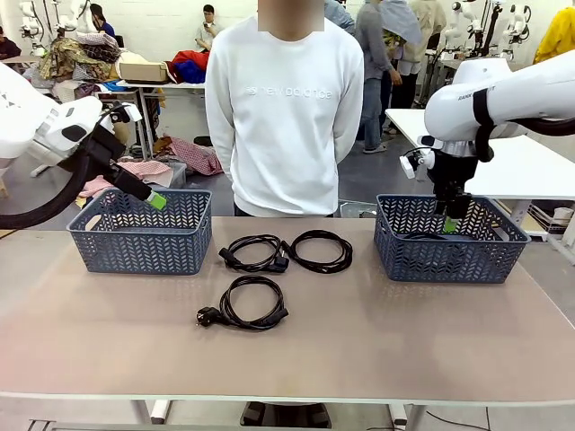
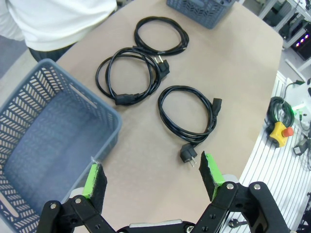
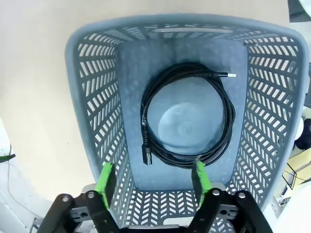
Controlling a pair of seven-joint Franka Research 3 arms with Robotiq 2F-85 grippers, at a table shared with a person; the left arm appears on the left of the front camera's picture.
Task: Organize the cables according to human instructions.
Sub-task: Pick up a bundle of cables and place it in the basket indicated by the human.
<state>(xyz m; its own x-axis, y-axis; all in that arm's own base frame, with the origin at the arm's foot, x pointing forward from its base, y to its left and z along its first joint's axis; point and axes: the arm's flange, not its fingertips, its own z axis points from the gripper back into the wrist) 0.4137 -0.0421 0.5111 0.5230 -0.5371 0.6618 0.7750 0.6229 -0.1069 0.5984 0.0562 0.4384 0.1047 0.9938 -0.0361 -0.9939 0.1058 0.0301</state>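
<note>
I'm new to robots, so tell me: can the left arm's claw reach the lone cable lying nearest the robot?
Probably yes: the open left claw hovers high up by the left basket, and the cable lies flat with nothing over it.

Black cables point(image 1: 252, 303), blue-grey herringbone baskets point(image 1: 141, 244)

Grey floor point(image 1: 359, 184); white table point(image 1: 530, 171) right; heaped clothes point(image 1: 76, 56) far left; white wall point(image 1: 166, 18).

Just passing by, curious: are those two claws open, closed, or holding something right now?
Left gripper: open, empty, by the left basket.
Right gripper: open, empty, over a coiled cable lying in the right basket.
</note>
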